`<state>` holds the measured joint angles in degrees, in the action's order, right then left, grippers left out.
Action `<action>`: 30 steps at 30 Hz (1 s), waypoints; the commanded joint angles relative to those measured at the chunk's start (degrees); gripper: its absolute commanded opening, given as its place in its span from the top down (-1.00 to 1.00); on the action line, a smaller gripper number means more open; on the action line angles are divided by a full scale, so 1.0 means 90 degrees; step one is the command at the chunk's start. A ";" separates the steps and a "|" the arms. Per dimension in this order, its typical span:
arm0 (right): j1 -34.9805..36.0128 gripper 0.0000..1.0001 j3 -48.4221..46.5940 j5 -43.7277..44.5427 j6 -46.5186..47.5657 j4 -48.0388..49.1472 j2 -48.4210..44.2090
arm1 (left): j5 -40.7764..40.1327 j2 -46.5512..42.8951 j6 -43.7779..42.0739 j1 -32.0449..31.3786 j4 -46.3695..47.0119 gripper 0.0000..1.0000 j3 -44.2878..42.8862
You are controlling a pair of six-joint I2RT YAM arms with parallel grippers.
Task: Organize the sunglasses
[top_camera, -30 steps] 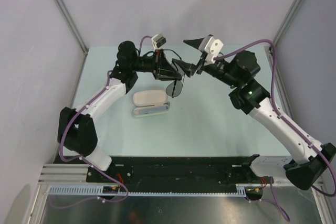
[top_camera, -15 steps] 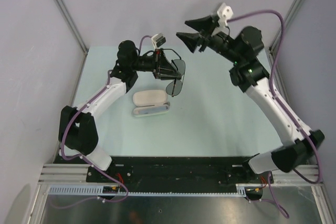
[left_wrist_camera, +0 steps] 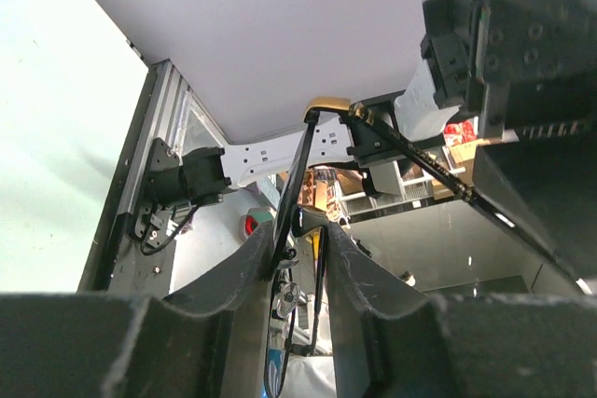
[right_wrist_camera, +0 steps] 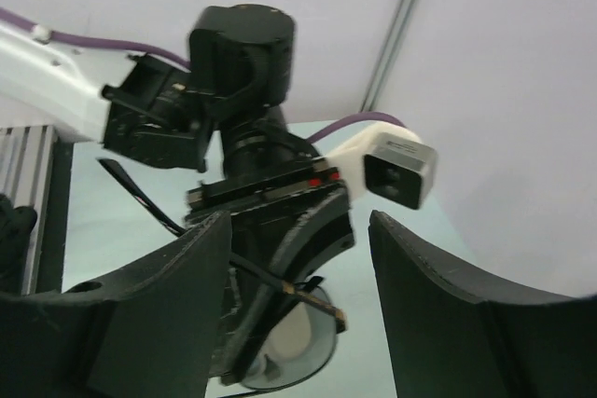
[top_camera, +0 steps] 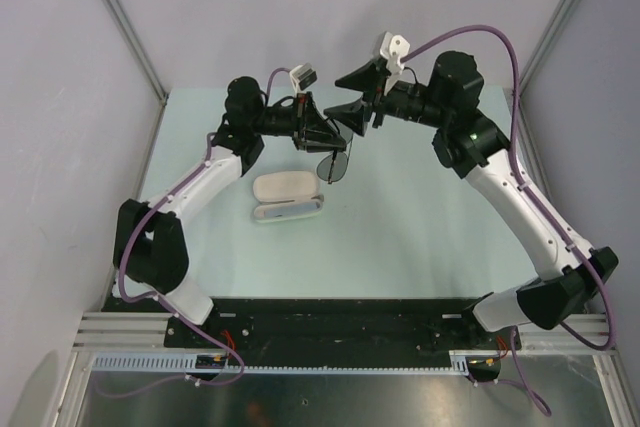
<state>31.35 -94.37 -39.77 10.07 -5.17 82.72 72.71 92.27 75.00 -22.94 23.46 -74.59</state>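
Note:
My left gripper is held above the table's far middle and is shut on the frame of the sunglasses. One grey lens hangs below it. In the left wrist view the thin dark frame runs up between the fingers, and a slim temple arm stretches right. My right gripper is open and faces the left one from the right. In the right wrist view its fingers stand on either side of the left gripper's head, the lens and a temple arm.
An open beige case lies on the pale green table just below the hanging lens. Grey walls and metal posts close in the back and sides. The left wrist's white camera sits close to my right fingers.
The right arm lifted up and back, then came down again to the left, its open fingers now close to the left gripper's tips. The left arm and sunglasses stayed still.

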 commanded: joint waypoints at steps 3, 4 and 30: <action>0.0217 -0.31 0.0007 0.0073 0.0922 -0.0977 -0.0451 | 0.0154 0.0129 -0.0013 0.0049 0.0196 0.37 -0.0375; 0.0217 -0.30 -0.0022 0.0112 0.0981 -0.1075 -0.0431 | 0.0154 0.0129 -0.0013 0.0058 0.0196 0.37 -0.0375; -0.0798 -0.11 0.1071 -0.0386 -0.2808 -0.0939 -0.1193 | 0.0164 0.0070 -0.0736 0.0107 0.0196 0.36 -0.1185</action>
<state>24.43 -86.74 -37.47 -7.35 -15.90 74.26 72.71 93.86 70.87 -22.41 23.38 -81.62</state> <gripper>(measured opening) 0.557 0.320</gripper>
